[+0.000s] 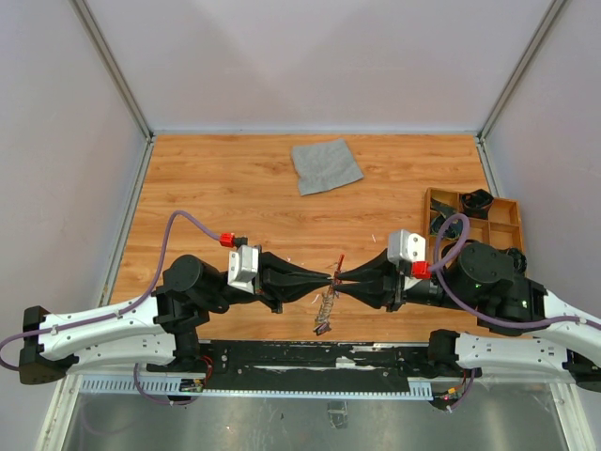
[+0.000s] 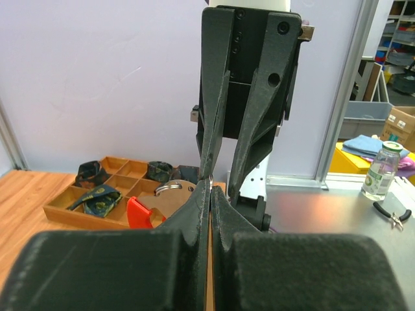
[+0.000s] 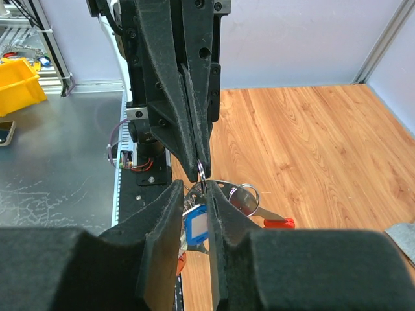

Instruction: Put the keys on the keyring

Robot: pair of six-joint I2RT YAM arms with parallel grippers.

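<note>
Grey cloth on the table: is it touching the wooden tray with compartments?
Apart. The top external view shows a wide strip of bare tabletop between the grey cloth and the wooden tray.

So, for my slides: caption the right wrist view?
Left tool and right tool meet tip-to-tip at the keyring, blue key hanging.
</note>
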